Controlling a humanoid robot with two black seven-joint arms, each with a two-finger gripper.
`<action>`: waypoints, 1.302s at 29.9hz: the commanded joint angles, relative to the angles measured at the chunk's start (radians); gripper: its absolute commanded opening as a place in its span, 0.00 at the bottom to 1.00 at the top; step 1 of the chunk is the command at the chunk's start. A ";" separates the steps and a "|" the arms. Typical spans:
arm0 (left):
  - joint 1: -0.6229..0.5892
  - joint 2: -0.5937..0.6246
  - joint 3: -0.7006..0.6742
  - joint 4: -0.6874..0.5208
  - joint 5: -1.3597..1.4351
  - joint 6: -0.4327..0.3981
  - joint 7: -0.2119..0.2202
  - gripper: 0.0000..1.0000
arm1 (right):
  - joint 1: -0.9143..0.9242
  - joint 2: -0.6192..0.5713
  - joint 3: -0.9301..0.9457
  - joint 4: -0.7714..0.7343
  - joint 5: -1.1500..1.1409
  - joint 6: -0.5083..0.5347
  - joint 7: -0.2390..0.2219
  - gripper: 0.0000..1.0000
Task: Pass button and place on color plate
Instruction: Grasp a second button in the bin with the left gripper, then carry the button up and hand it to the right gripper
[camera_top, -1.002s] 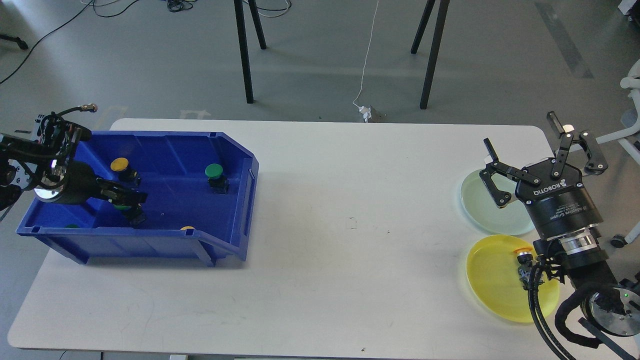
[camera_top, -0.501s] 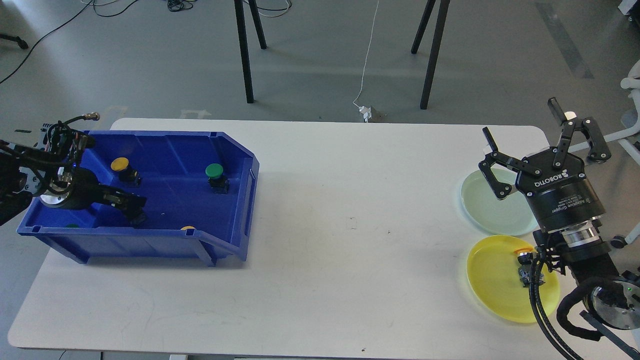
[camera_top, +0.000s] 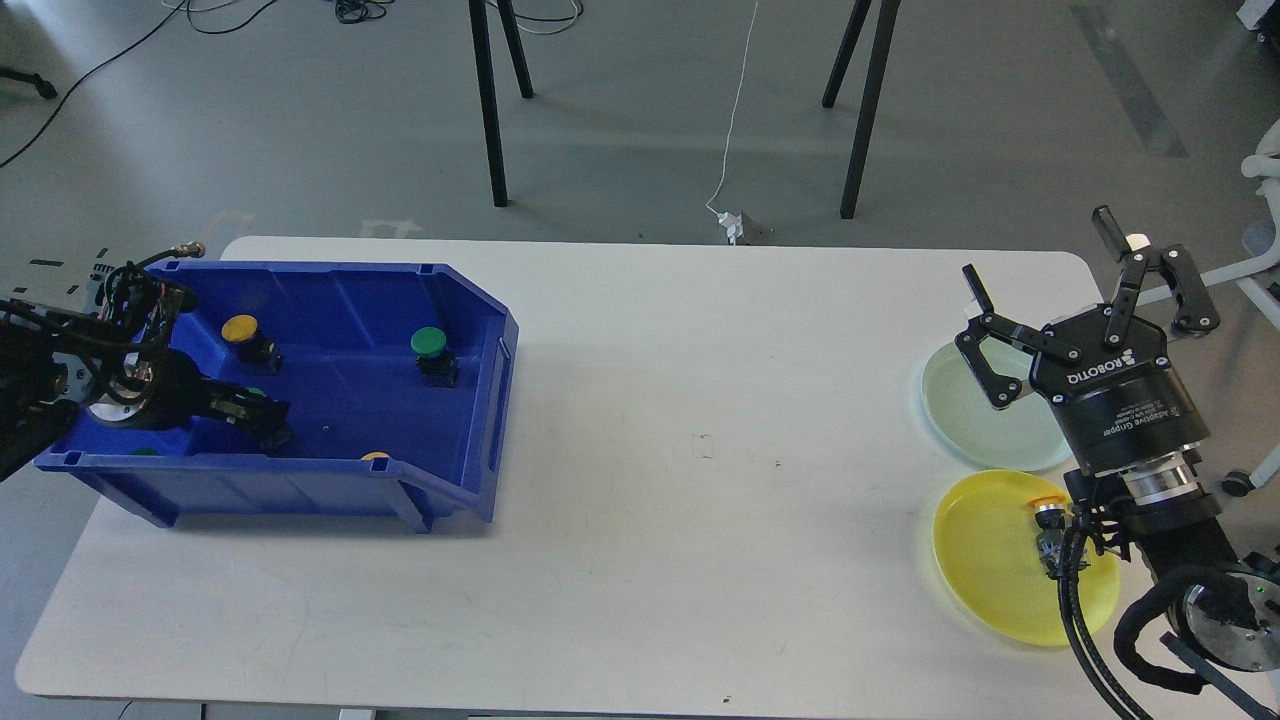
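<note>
Blue plastic forms the bin (camera_top: 480, 330) at the left of the frame, resting on the white surface (camera_top: 640, 400) and holding several buttons. A yellow-capped button (camera_top: 242, 330) stands near the bin's upper left, a green-capped button (camera_top: 430, 345) stands toward its right wall, and the edge of another yellow cap (camera_top: 376, 456) peeks over the near wall at the bin's lower middle. The left gripper (camera_top: 262, 418) reaches into the bin from the left edge of the frame, its dark tip low over a button with a sliver of green showing (camera_top: 256, 393); whether its fingers are apart, together or clamped on that button cannot be told, since the tip is dark and seen nearly end-on. At the right of the frame the right gripper (camera_top: 1050, 262) is raised above the surface with its fingers (camera_top: 978, 290) spread wide and nothing between them. Below it lie two plates: a pale green plate (camera_top: 960, 400) at the middle right, partly hidden by the gripper body, and a yellow plate (camera_top: 985, 560) at the lower right. On the yellow plate's right part sits an orange-capped button (camera_top: 1047, 508) with a dark base, close to the arm's cables. Black stand legs (camera_top: 488, 100) rise from the grey floor in the upper part of the frame.
</note>
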 joint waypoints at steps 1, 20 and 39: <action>0.001 0.001 0.000 0.000 0.001 0.013 0.000 0.40 | -0.013 0.000 -0.001 -0.004 -0.009 0.000 0.000 0.96; -0.126 0.298 -0.293 -0.450 -0.116 -0.125 0.000 0.03 | -0.037 -0.035 0.010 -0.004 -0.055 -0.020 0.000 0.96; -0.049 -0.269 -0.591 -0.373 -0.588 -0.036 0.000 0.03 | 0.168 -0.253 -0.106 0.018 -0.086 -0.190 -0.295 0.97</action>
